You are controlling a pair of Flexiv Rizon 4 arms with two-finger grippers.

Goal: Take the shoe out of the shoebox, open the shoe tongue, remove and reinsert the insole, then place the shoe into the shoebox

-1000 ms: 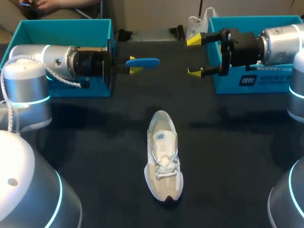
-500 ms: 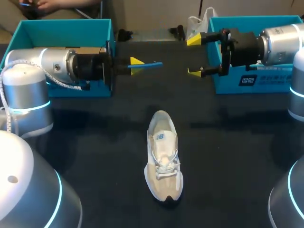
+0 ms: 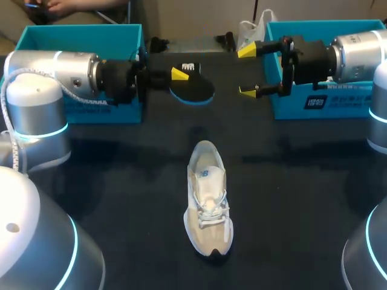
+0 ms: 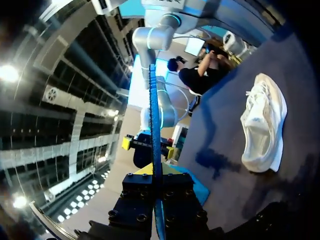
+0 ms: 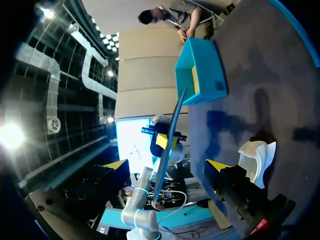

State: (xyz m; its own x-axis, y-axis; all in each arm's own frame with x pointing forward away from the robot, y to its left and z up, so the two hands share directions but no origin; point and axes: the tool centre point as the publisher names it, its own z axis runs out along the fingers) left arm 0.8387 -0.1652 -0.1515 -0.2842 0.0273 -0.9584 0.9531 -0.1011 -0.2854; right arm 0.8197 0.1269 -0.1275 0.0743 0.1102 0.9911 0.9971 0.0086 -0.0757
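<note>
One shoe (image 3: 208, 199), one insole (image 3: 192, 90), two boxes (image 3: 78, 30) (image 3: 320, 27).

Silver left arm (image 3: 57, 72) and right arm (image 3: 360, 54) (cyan rings (image 3: 37, 130) glowing), black wrists (image 3: 118, 81), yellow-tipped jaws.

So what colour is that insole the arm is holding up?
The insole is black with a blue edge; the head view shows it best.

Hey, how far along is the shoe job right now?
Done: the shoe sits out on the table and its insole is out. In hand: the left gripper holds the insole in the air; the right gripper is open and empty. Left: reinsert the insole, then put the shoe in a shoebox.
</note>
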